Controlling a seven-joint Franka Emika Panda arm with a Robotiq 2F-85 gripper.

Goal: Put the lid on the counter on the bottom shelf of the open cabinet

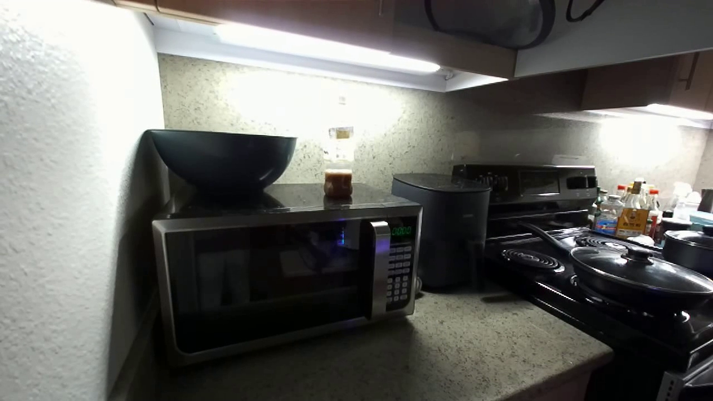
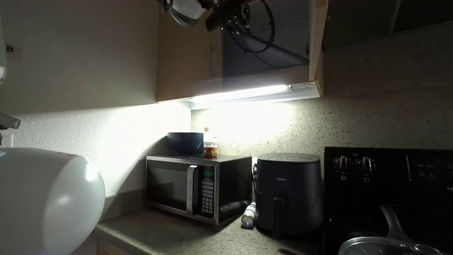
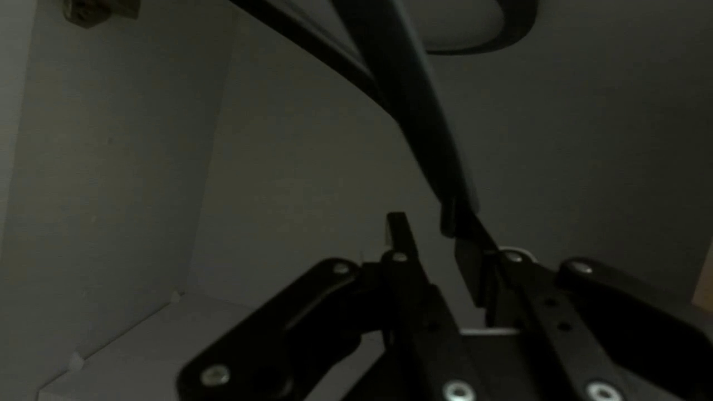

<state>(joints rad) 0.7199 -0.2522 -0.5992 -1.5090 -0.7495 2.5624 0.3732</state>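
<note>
The lid [image 1: 496, 25], pale glass with a dark rim, is tilted at the open cabinet's mouth at the top of an exterior view. A dark slanting edge in the open cabinet [image 2: 269, 75] seems to be its rim. In the wrist view the lid's dark rim [image 3: 415, 106] runs down to the right fingertip; I cannot tell whether they touch. My gripper [image 3: 429, 228] is inside the cabinet with its fingers apart and nothing visible between them. The speckled counter [image 1: 473, 334] lies below; it also shows in an exterior view [image 2: 170, 233].
The cabinet door [image 2: 317, 39] stands open at the right. Below are the microwave [image 1: 267, 278] with the dark bowl [image 1: 223, 159] and a bottle [image 1: 338, 181] on top, a black air fryer [image 2: 288, 198], and a stove with a lidded pan [image 1: 640, 278]. A cable loop [image 2: 271, 28] hangs near the gripper.
</note>
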